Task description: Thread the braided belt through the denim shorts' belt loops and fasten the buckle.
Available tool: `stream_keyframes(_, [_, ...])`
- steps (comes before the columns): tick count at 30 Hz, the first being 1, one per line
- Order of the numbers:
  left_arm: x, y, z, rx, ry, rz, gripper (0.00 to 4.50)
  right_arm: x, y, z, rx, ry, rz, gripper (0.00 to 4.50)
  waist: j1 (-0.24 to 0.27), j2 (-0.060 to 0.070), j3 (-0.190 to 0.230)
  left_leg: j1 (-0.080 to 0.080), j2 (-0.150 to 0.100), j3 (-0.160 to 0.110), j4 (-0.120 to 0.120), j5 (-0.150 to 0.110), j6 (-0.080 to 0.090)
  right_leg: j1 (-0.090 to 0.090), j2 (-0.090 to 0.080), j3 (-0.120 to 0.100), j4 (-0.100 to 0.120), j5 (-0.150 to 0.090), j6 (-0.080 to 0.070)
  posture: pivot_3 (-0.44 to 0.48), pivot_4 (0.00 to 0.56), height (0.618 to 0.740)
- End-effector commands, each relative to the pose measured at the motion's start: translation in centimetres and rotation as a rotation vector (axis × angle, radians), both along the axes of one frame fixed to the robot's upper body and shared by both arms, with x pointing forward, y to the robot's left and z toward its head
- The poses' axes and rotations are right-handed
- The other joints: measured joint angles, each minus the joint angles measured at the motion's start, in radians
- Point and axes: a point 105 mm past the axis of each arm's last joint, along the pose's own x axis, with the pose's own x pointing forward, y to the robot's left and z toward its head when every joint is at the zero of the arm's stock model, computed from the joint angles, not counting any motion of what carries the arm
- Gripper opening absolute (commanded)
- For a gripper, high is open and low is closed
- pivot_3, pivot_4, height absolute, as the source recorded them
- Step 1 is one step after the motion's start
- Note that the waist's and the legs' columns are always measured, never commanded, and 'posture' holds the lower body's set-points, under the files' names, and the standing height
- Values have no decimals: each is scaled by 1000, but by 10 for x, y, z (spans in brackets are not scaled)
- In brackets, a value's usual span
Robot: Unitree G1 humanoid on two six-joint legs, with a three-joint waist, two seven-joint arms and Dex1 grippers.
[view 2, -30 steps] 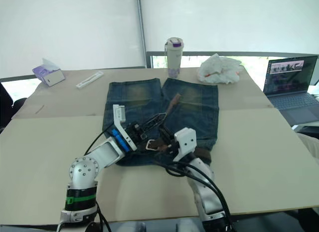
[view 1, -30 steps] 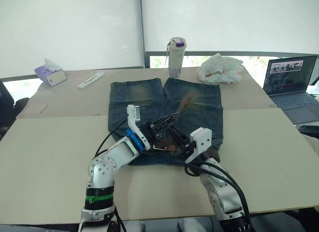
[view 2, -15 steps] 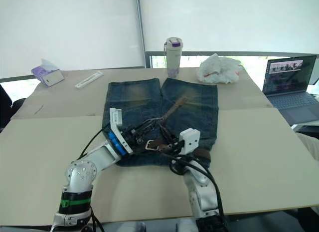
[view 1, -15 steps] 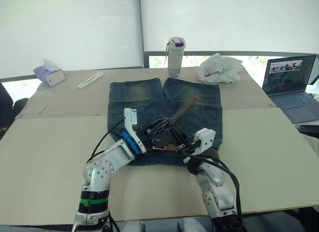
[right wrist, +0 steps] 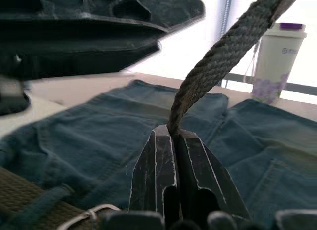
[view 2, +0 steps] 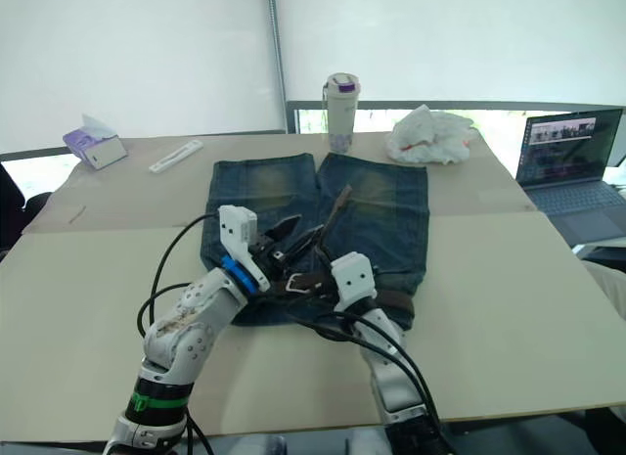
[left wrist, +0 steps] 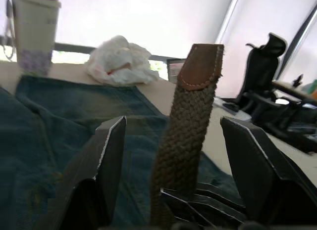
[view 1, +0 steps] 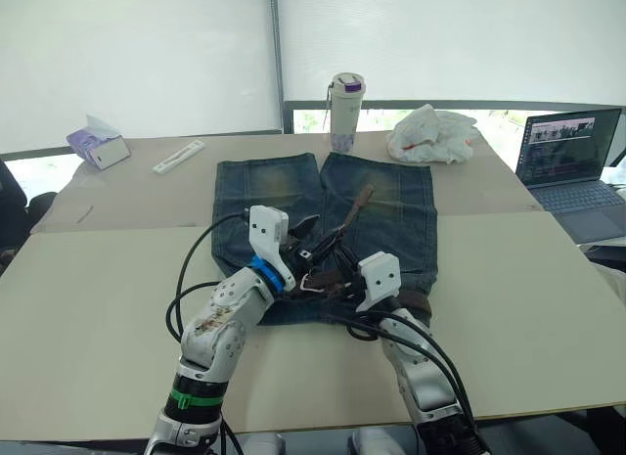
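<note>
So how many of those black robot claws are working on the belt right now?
2. The right gripper is pinched shut on the braided belt above the denim shorts. The left gripper is open, its fingers either side of the belt's tip.

An office or lab workroom: a wide pale tabletop (view 1: 117,279) carries an open laptop (view 1: 570,166), a tissue box (view 1: 98,146) and a lidded tumbler (view 1: 346,111), with white roller blinds (view 1: 137,54) behind and a black office chair (left wrist: 261,76) nearby.

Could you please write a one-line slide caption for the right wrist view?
Right tool shut on the braided belt, strap rising over the denim shorts.
</note>
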Motion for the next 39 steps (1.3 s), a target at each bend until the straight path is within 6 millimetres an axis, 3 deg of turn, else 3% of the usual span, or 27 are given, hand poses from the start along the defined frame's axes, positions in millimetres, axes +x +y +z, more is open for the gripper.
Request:
stream_keyframes(1, [-5, -5, 20, 25, -134, 42, 3192, -1, 3, 22, -21, -93, -18, 0, 0, 0, 0, 0, 0, 0, 0, 0, 0, 0, 0, 0, 0, 0, 0, 0, 150, 740])
stream_keyframes(14, [-2, -11, 7, 69, -120, 92, 3192, -3, 13, 28, -107, -154, 1, 0, -3, 0, 0, 0, 0, 0, 0, 0, 0, 0, 1, 0, 0, 0, 0, 0, 150, 740])
stream_keyframes(18, [-2, -13, 9, 64, -136, 90, 2130, -4, 12, 27, -91, -142, -3, 0, -2, 0, 0, 0, 0, 0, 0, 0, 0, 0, 0, 0, 0, 0, 0, 0, 150, 740])
stream_keyframes(22, [0, -11, 7, 67, -124, 107, 156, -6, 13, 26, -81, -135, 7, 0, -3, 0, 0, 0, 0, 0, 0, 0, 0, 0, 1, 0, 0, 0, 0, 0, 150, 740])
stream_keyframes(28, [2, -9, 4, 98, -130, 121, 26, -10, 15, 24, -51, -97, 58, 0, -3, 0, 0, 0, 0, 0, 0, 0, 0, 0, 1, 0, 0, 0, 0, 0, 150, 740])
stream_keyframes(29, [3, -8, 4, 101, -131, 124, 0, -12, 16, 25, -37, -92, 80, 734, -3, 0, 0, 0, 0, 0, 0, 0, 0, 0, 1, 0, 0, 0, 0, 0, 150, 740])
stream_keyframes(33, [3, -1, 4, 129, -161, 135, 0, -18, 13, 23, -35, -46, 142, 1984, -3, 0, 0, 0, 0, 0, 0, 0, 0, 0, 1, 0, 0, 0, 0, 0, 150, 740])
stream_keyframes(35, [6, 15, 3, 155, -177, 133, 0, -30, 4, 18, -78, 14, 237, 2748, -2, 0, 0, 0, 0, -1, 0, 0, 0, 0, 1, -1, 0, 0, 0, 0, 150, 740])
stream_keyframes(37, [6, 24, 2, 161, -179, 121, 0, -38, 0, 16, -121, 40, 301, 3340, -1, 0, 0, 0, 0, 0, 0, 0, 0, 0, 0, -1, 0, 0, 0, 0, 150, 740])
stream_keyframes(39, [7, 33, 1, 173, -164, 103, 0, -41, -5, 14, -182, 64, 335, 3340, -1, 0, 0, 0, 0, 0, 0, 0, 0, 0, 0, -1, 0, 0, 0, 0, 150, 740])
